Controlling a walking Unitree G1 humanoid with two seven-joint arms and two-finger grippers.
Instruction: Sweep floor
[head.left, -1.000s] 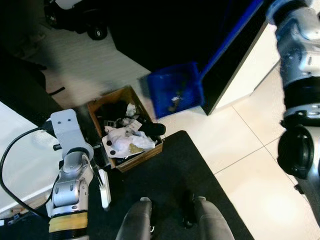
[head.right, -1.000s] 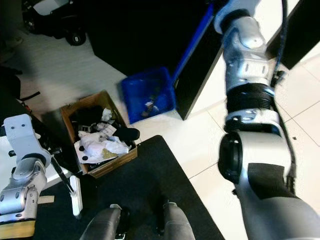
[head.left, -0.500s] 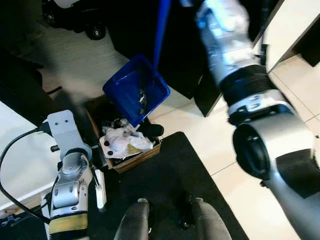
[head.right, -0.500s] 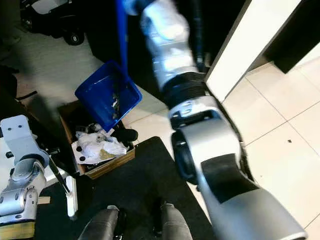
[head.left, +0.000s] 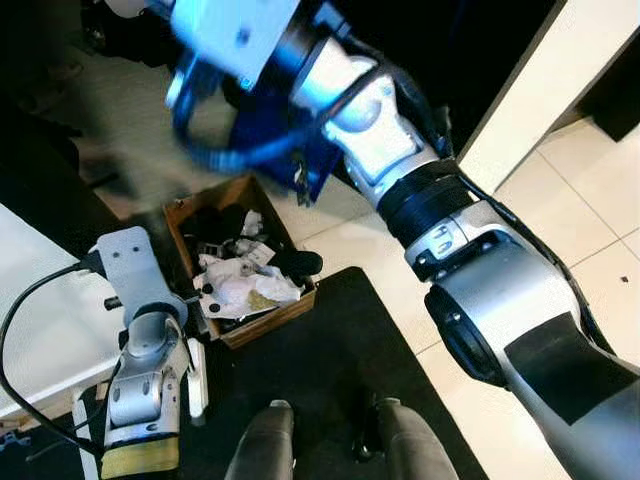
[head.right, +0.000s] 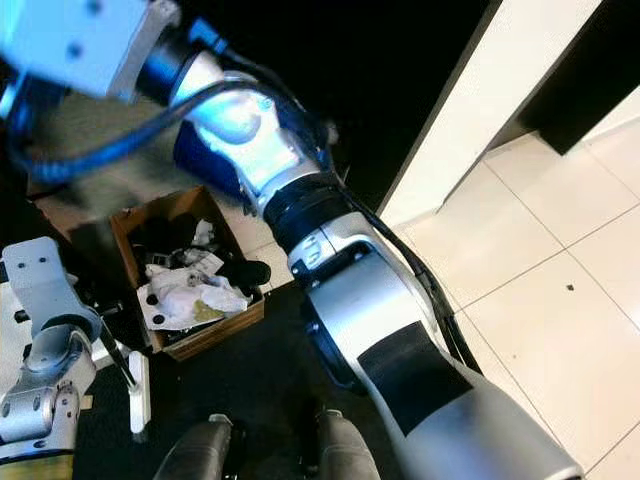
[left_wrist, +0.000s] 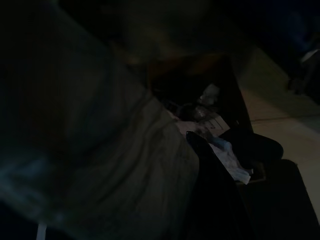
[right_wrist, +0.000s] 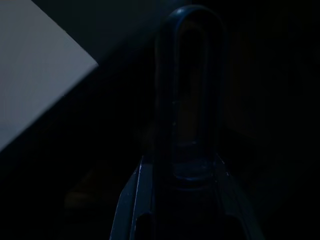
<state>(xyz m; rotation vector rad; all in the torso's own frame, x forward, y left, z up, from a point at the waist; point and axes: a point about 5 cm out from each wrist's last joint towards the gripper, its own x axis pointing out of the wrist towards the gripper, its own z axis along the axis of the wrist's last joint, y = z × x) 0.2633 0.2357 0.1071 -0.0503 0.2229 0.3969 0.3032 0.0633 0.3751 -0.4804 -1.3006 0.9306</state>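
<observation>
A blue dustpan (head.left: 300, 165) hangs tilted above the back of an open cardboard box (head.left: 262, 322), which holds crumpled paper and dark scraps. My right arm (head.left: 400, 150) crosses the view and hides most of the pan. In the right wrist view, my right gripper (right_wrist: 180, 165) is shut on the looped end of the dustpan handle (right_wrist: 192, 100). My left arm (head.left: 140, 350) hangs low at the left beside the box, with a white brush-like piece (head.left: 195, 368) next to it. The dark left wrist view shows the box's rubbish (left_wrist: 220, 145).
The box stands at the far edge of a black mat (head.left: 340, 340); my feet (head.left: 270, 445) are on it. Pale floor tiles (head.left: 570, 210) lie to the right, below a white panel (head.left: 520, 95). A white surface (head.left: 30, 300) with a black cable is at the left.
My right arm swung the dustpan from the right across to over the box and tipped it. The forearm now fills the upper view. The left arm barely moved.
</observation>
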